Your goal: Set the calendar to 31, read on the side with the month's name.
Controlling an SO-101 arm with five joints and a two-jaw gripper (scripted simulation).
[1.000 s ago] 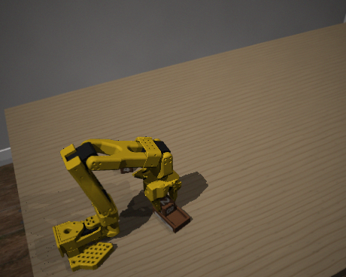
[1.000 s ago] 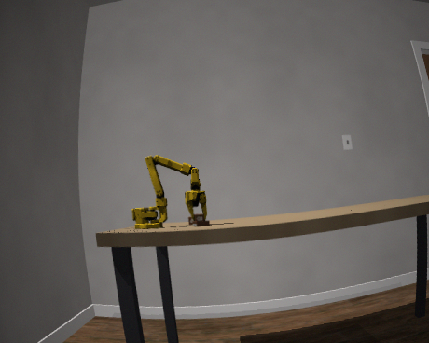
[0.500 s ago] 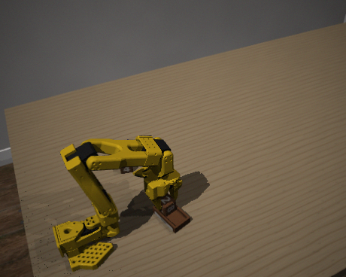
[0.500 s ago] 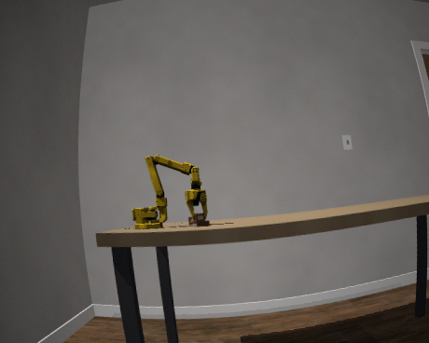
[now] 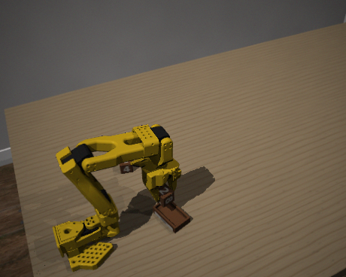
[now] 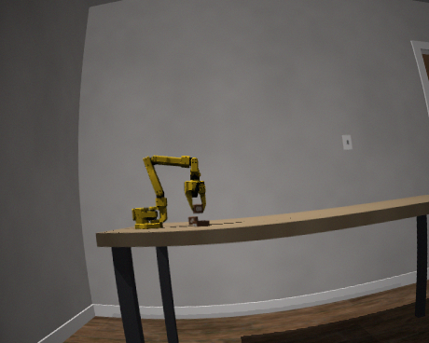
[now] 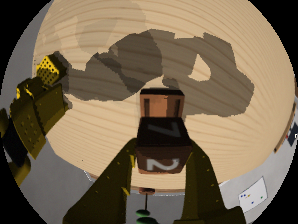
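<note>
My gripper [image 5: 166,193] [image 6: 199,206] [image 7: 164,144] points down and is shut on a dark brown cube [image 5: 167,200] [image 6: 198,209] [image 7: 163,152], held above the tray. The top view shows a 2 and an 8 on this cube; the wrist view shows a 7 and a 2. The tray [image 5: 182,225] [image 6: 203,223] [image 7: 162,92] lies flat on the table, and what shows of its floor is bare. A pale strip shows on its lower-left side; no name is readable. The other cube [image 5: 126,168] stands on the table outside the tray, with a 4 showing.
The arm's base [image 5: 79,233] [image 6: 147,219] stands on the wooden table [image 5: 252,132] [image 6: 312,215] [image 7: 100,127], near its left edge. In the top view the other cube is just below the forearm, left of the gripper. The arm's shadow lies around the tray.
</note>
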